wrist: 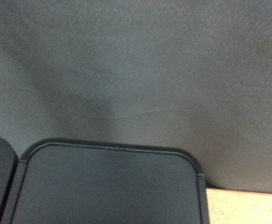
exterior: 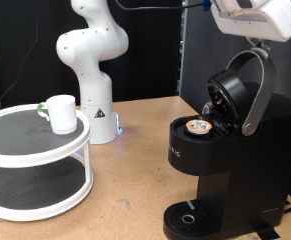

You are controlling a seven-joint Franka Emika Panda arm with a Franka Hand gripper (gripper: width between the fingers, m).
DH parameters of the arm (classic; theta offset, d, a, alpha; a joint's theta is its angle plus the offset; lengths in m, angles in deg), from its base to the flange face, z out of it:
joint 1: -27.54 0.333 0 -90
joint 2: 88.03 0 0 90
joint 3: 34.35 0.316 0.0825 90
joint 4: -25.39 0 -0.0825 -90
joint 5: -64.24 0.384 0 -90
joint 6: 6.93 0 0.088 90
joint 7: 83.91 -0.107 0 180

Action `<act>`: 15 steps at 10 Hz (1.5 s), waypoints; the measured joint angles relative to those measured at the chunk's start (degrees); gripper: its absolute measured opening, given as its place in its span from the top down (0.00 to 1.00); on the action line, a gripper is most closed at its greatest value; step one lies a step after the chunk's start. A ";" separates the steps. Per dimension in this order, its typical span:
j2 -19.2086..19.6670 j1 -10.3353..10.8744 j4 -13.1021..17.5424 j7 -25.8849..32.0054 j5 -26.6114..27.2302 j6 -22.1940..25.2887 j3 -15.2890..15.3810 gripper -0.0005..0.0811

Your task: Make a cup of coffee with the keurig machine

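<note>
My gripper [exterior: 253,14] hangs high above the keurig machine [exterior: 220,160], only its white housing in sight at the exterior view's top right, so I cannot tell how wide my fingers stand; nothing shows between them. Directly below me the hinged lid [exterior: 235,90] stands tilted open, its grey handle [exterior: 259,92] arching up toward me, a coffee pod [exterior: 198,126] seated in the chamber. The cup [exterior: 61,112] sits well apart, on the round two-tier stand [exterior: 35,160].
</note>
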 joint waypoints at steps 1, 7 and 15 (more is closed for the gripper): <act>-0.03 -0.01 -0.04 0.00 0.00 -0.09 0.01 0.99; -2.00 -0.97 -0.94 3.53 0.65 2.95 -2.50 0.99; -4.61 -4.97 -3.27 4.73 -8.40 5.42 -5.55 0.99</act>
